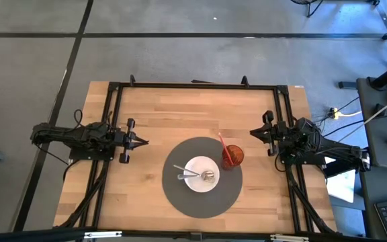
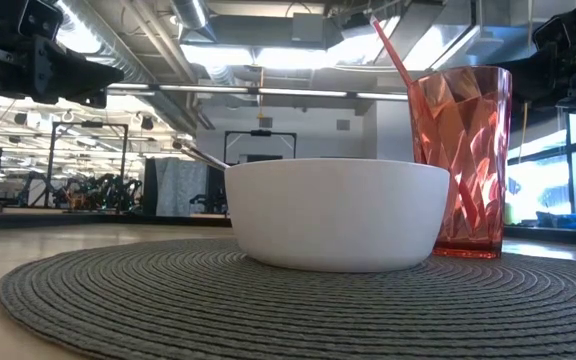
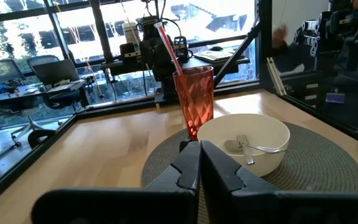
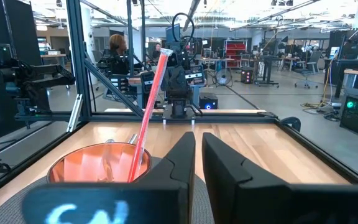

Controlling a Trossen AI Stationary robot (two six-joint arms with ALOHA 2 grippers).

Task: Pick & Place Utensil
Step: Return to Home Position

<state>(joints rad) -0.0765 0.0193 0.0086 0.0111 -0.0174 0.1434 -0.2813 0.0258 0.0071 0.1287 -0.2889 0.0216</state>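
Note:
A white bowl stands by its base on a round grey placemat in the middle of the table. Metal utensils lie inside it, among them a fork; two handles stick out over the rim. A red faceted cup with a red straw stands on the mat beside the bowl. My left gripper hovers left of the mat, shut and empty, pointing at the bowl. My right gripper hovers right of the cup, shut and empty.
A black frame runs along the table's edges. Bare wood lies between each gripper and the mat, and on the far half of the table. In the low view the bowl and the cup stand side by side on the mat.

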